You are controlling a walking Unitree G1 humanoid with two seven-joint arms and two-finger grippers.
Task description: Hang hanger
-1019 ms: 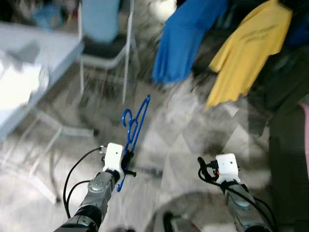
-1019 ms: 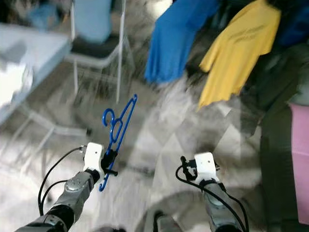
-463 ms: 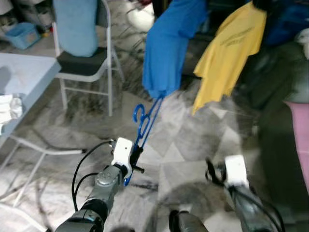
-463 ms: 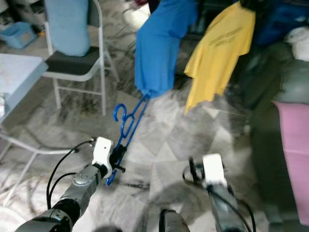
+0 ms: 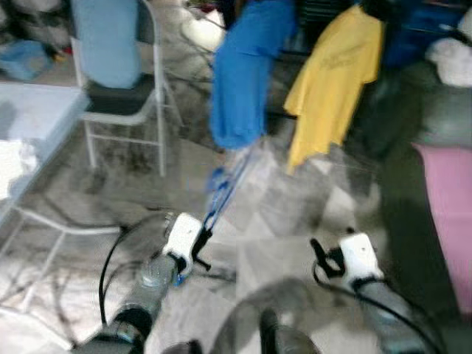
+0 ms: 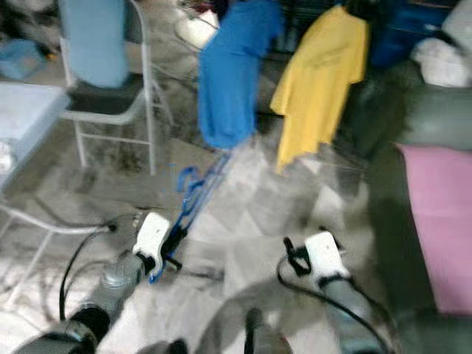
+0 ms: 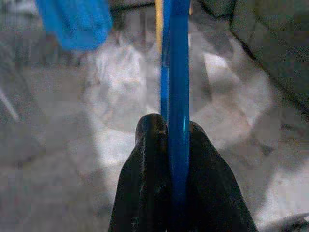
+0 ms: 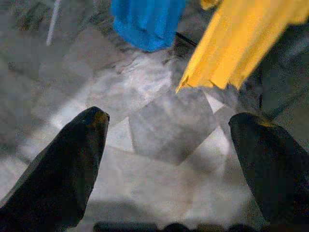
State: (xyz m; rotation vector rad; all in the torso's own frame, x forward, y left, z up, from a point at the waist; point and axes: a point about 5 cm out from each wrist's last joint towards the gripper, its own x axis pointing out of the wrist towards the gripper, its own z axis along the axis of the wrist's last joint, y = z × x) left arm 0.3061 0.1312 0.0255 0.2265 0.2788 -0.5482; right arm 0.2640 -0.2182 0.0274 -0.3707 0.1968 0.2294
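Observation:
A blue plastic hanger (image 5: 223, 190) sticks up and forward from my left gripper (image 5: 198, 243), which is shut on its lower end. In the left wrist view the hanger's blue bar (image 7: 176, 96) runs between the two black fingers (image 7: 149, 179). My right gripper (image 8: 169, 135) is held out low on the right, open and empty, its fingers (image 8: 72, 164) spread wide over the floor. Ahead hang a blue garment (image 5: 243, 70) and a yellow T-shirt (image 5: 332, 74), side by side. What they hang from is out of view.
A folding chair (image 5: 122, 81) with a light blue cloth over its back stands at the left. A pale table (image 5: 37, 118) edge is at the far left. A pink cushion (image 5: 446, 214) and dark furniture lie to the right. Grey marbled floor (image 5: 295, 214) is underfoot.
The camera has swung slightly; the hanging clothes sit a little further left. The picture is blurred. My left gripper still holds the hanger.

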